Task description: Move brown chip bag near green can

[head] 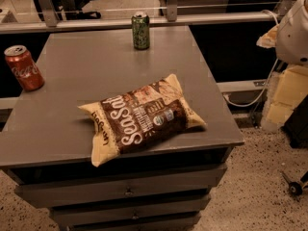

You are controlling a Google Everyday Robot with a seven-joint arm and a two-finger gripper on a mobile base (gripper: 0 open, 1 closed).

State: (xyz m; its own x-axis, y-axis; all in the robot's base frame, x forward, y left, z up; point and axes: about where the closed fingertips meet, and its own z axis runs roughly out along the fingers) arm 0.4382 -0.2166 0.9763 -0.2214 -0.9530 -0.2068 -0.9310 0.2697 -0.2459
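Observation:
The brown chip bag [143, 117] lies flat near the front of the grey cabinet top [72, 81], its "Sea Salt" lettering facing up and its cream ends pointing front-left and right. The green can [140, 30] stands upright at the far edge of the top, well behind the bag and apart from it. My gripper is open and in view. It shows with a white rounded part of my arm [294, 30] at the right edge, off to the side of the cabinet.
A red cola can [24, 67] stands upright at the left edge of the top. The cabinet has drawers [127, 191] below. A rail and glass partition [144, 20] run behind it. A cable hangs beside my padded gripper at the right.

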